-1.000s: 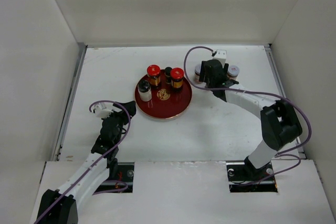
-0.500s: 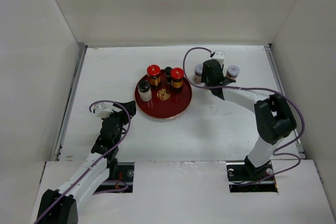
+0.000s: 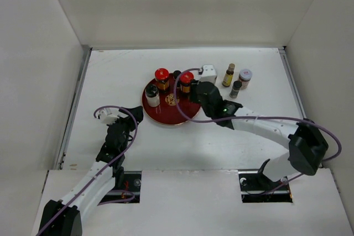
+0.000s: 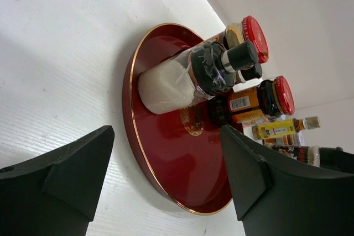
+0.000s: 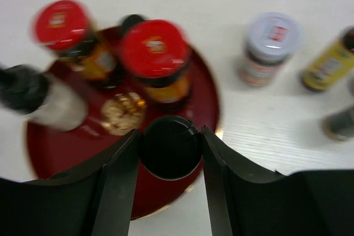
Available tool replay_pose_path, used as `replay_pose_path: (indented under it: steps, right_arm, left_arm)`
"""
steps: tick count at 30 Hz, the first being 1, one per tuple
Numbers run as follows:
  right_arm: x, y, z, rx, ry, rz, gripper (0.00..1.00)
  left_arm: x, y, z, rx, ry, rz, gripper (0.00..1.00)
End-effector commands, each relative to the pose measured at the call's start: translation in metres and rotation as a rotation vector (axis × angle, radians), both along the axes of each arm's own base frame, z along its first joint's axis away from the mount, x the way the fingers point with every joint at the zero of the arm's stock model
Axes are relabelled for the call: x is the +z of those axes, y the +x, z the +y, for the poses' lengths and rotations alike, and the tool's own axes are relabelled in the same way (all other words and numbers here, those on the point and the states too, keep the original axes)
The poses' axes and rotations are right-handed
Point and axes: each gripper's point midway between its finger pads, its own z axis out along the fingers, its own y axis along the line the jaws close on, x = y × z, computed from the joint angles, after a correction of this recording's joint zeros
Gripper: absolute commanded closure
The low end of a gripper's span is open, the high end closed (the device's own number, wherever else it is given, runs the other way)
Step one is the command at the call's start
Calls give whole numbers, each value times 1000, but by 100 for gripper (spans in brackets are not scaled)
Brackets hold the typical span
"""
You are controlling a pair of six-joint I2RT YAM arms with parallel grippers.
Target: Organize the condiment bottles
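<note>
Clamping a black-capped bottle (image 5: 170, 150) at its cap, the right gripper (image 5: 170, 134) presses one finger (image 5: 119, 181) against each side, with no gap visible in the right wrist view. The held bottle sits over the right-hand part of the tray (image 5: 55, 153), just inside the rim; whether its base touches the tray surface cannot be determined. Beyond the cap, the gold emblem (image 5: 124, 113) lies at the tray centre. Four bottles stand upright on the tray's far half: a red-lidded jar (image 3: 161, 77) at the far left, a second red-lidded jar (image 3: 186, 80) at the far right, a small dark bottle (image 3: 177, 74) between and just behind them, and a white bottle (image 3: 152, 95) with a black cap at the left edge. Off the tray, on the table (image 3: 121, 75) to its right, a pale-lidded jar (image 5: 271, 42) stands nearest the rim; the wrist camera housing (image 3: 208, 72) covers it in the top view. Further right stand a yellow bottle (image 3: 228, 74), a second pale-lidded jar (image 3: 245, 77) and a slim dark bottle (image 3: 236, 88), close together but apart. The left gripper (image 4: 166, 134) is released: its fingers (image 4: 72, 175) stand wide apart with nothing between them. It is positioned low at the tray's near-left side, near the rim, pointed toward the white bottle.
</note>
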Motion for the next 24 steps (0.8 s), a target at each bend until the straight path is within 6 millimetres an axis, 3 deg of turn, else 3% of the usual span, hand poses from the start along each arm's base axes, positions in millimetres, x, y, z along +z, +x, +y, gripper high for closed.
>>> replay_pose_path:
  steps: [1, 5, 10, 15, 24]
  right_arm:
    - [25, 2, 48, 43, 55, -56, 59]
    - [18, 12, 92, 86, 49, -48, 59]
    - [3, 30, 127, 125, 44, -37, 58]
    - [-11, 42, 142, 137, 48, -17, 58]
    - [-42, 45, 155, 144, 51, 39, 53]
  left_arm:
    - [-36, -13, 5, -4, 24, 38, 23]
    - [-35, -13, 4, -9, 26, 36, 23]
    - [-36, -13, 2, -18, 28, 42, 23]
    - [-37, -14, 2, -18, 28, 43, 23]
    - [-38, -14, 1, -18, 31, 49, 23]
